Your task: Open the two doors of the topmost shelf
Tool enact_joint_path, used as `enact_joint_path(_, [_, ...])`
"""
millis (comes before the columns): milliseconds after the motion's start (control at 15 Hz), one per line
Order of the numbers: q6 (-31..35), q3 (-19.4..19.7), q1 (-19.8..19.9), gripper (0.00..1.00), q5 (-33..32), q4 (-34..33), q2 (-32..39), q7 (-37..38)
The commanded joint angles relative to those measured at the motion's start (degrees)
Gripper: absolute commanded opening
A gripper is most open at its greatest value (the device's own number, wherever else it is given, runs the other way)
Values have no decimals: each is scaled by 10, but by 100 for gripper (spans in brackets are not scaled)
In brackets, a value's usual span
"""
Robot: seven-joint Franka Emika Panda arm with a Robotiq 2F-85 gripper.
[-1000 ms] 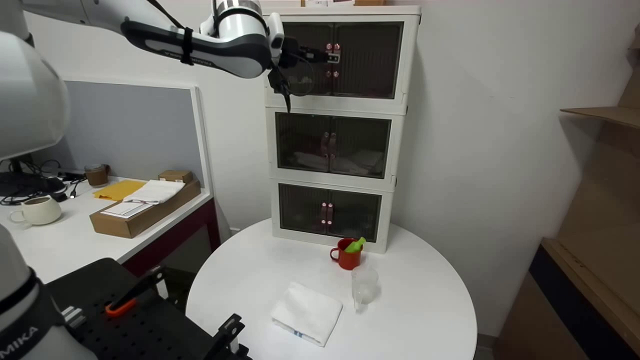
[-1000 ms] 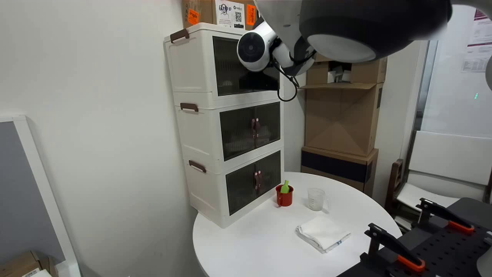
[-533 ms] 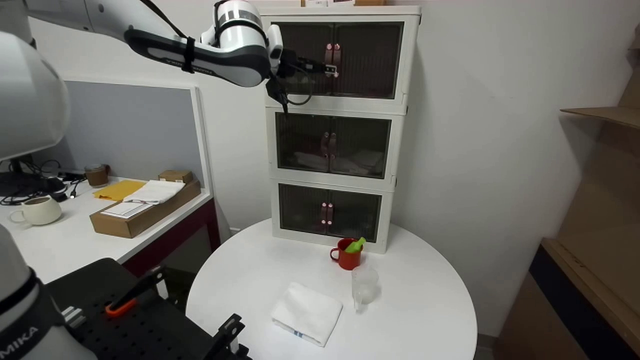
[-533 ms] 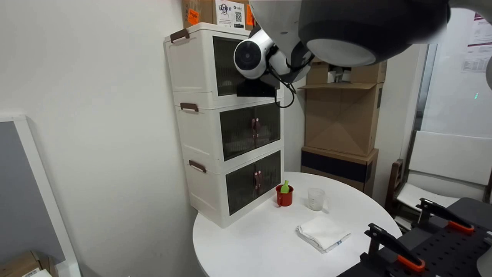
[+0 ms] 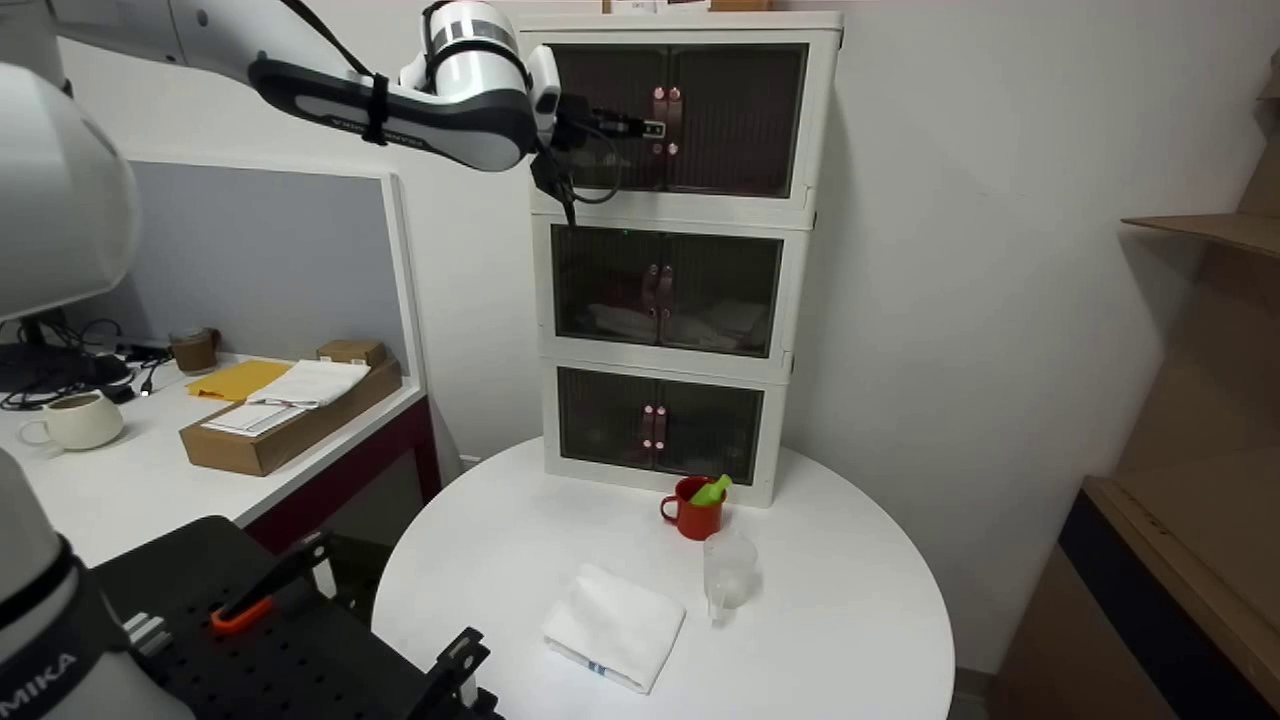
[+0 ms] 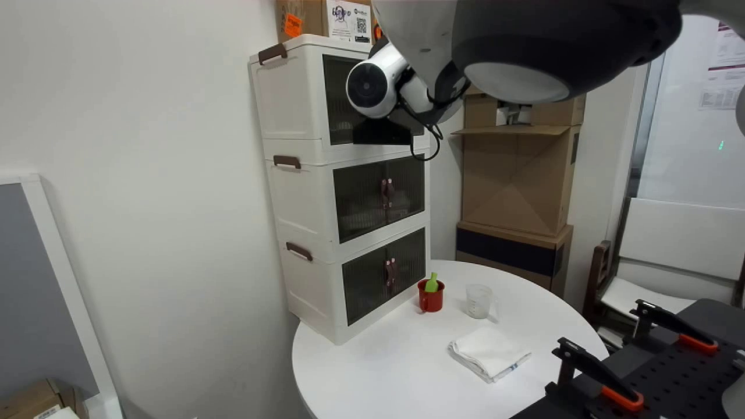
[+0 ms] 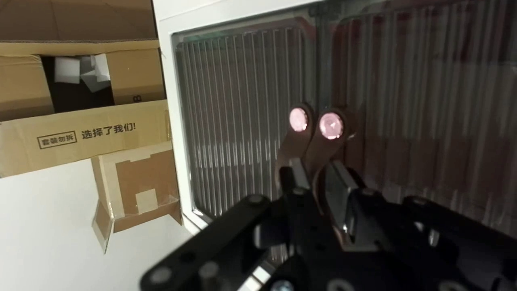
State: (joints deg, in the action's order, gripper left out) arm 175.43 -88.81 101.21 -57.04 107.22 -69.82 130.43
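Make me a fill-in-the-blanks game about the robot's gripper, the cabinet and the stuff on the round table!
Top, middle or bottom: the gripper is at the ____ tier of the white cabinet.
Open or closed: the two doors of the topmost shelf are ____.
The mug with a green thing in it is coloured ____.
The folded white cloth is marked with the colour ____.

Missing words: top; closed; red; blue.

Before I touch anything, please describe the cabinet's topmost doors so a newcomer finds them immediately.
On the round white table stands a three-tier white cabinet. Its topmost shelf has two dark, see-through doors. Only they, not the similar lower pairs, have the robot's hand in front.
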Motion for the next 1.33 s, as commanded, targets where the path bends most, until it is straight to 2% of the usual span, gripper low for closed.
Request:
enact_joint_path(0, [-30, -2, 4, 1, 2, -4, -7, -6])
enact_joint_path(133, [-45, -12, -4, 0, 3, 4, 5, -17])
enact_joint_path(200, [-54, -17, -11, 4, 4, 10, 9, -21])
enact_joint_path(400, [-78, -29, -33, 5, 3, 26, 17, -36])
enact_joint_path(867, [-117, -21, -102, 5, 0, 86, 17, -33])
enact_joint_path(933, [-122, -18, -110, 14, 1, 94, 16, -30])
enact_joint_path(1000, [-126, -16, -117, 30, 2, 100, 16, -29])
enact_joint_path(1267, [-129, -9, -138, 57, 6, 122, 14, -20])
